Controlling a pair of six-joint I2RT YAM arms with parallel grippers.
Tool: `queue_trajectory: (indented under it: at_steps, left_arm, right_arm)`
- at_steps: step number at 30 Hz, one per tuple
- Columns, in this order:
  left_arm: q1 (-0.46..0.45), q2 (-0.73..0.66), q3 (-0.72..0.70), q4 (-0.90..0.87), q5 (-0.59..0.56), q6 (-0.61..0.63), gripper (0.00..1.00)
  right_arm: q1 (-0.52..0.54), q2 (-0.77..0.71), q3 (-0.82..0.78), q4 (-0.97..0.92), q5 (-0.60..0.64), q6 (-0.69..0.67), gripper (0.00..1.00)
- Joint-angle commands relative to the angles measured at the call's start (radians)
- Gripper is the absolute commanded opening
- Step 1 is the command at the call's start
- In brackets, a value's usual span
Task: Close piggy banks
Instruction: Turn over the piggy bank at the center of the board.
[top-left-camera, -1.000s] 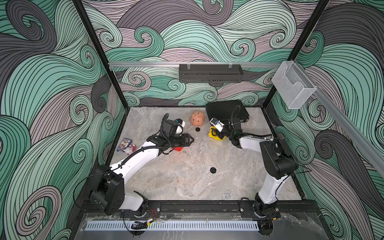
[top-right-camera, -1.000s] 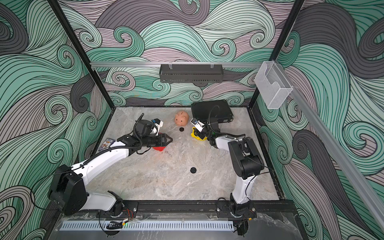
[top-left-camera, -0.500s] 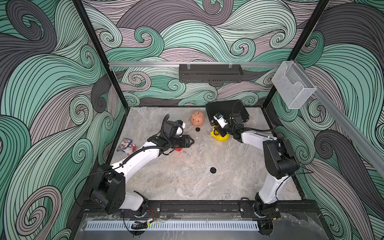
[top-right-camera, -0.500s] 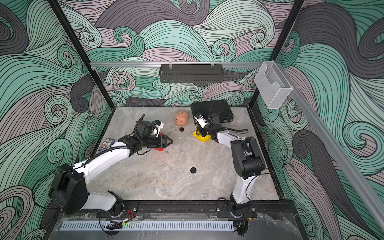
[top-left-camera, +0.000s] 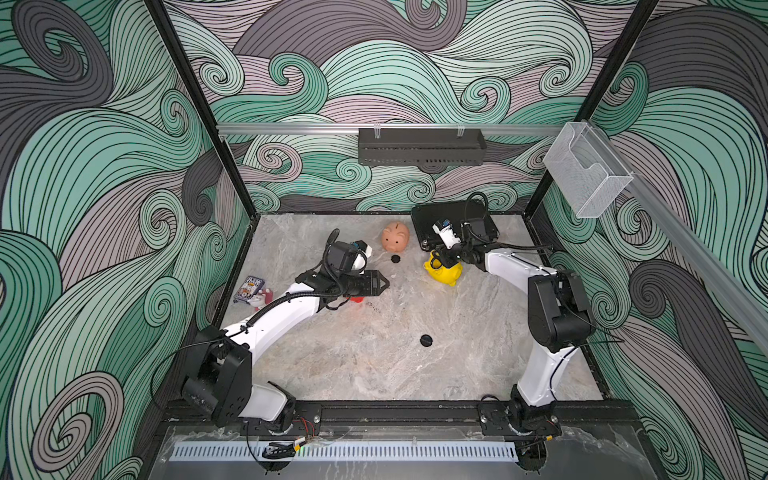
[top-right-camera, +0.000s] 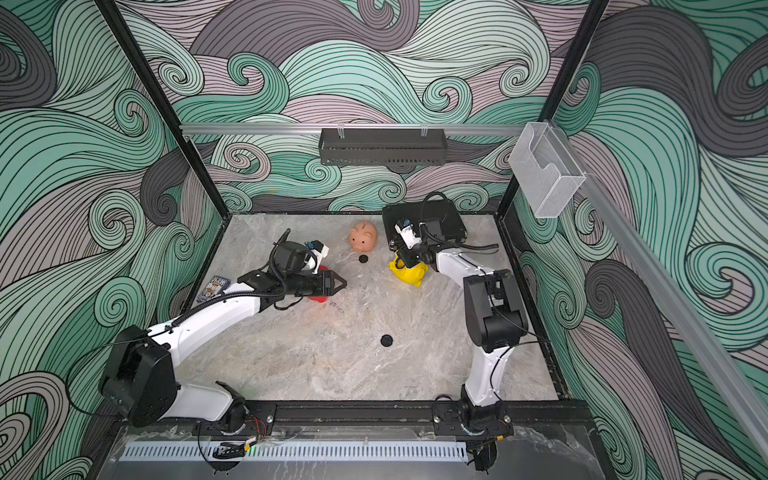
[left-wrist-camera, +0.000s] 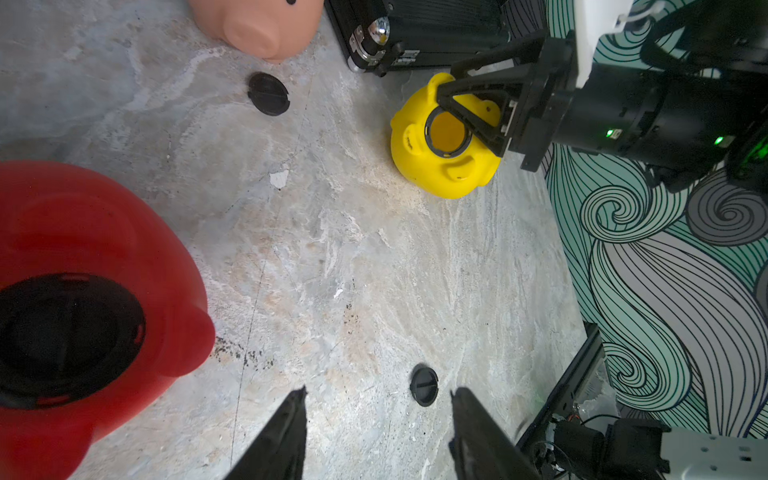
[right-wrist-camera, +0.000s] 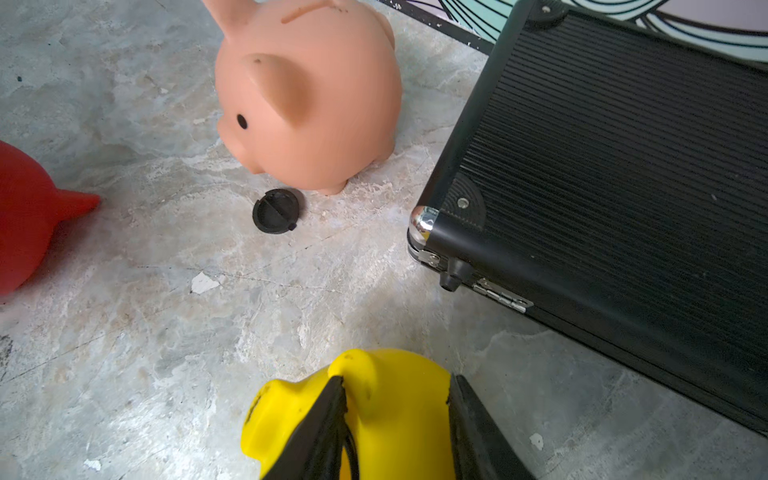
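A black case (right-wrist-camera: 623, 174) lies just beside the right gripper (right-wrist-camera: 395, 436), toward the back wall, its chrome corner close to the yellow pig (left-wrist-camera: 444, 166). Past the gripper's tips stands the peach pig (right-wrist-camera: 311, 104), upright on its feet, with a loose black plug (right-wrist-camera: 276, 210) touching or nearly touching its front foot. A second plug (left-wrist-camera: 424, 384) lies on the bare stone floor just ahead of the left gripper (left-wrist-camera: 378, 432), whose jaws stand apart around nothing. A small card pack (top-left-camera: 248, 288) sits behind that arm, near the side wall. The right gripper grips the yellow pig, one finger (left-wrist-camera: 469, 120) lying across the belly by the open round hole, the other also outside the body; the pig is tipped over, its belly turned toward the left gripper. The red pig (left-wrist-camera: 83, 257) lies under and beside the left gripper, belly up; its hole looks dark, seemingly plugged, though the close view is blurred.
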Motion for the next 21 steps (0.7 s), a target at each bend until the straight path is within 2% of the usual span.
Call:
queue_trajectory:
  at_steps: [1, 11, 21]
  left_arm:
    - [0.011, 0.027, 0.029, -0.006, 0.016, 0.014, 0.56]
    - [0.01, 0.025, 0.036, -0.005, 0.033, 0.01, 0.56]
    - [0.009, 0.004, 0.033, -0.008, 0.035, 0.009, 0.56]
  right_arm:
    - [-0.009, 0.027, 0.014, -0.122, 0.019, 0.046, 0.42]
    - [-0.02, 0.057, 0.092, -0.271, 0.011, 0.14, 0.44]
    - [-0.02, 0.052, 0.065, -0.243, -0.019, 0.296, 0.43]
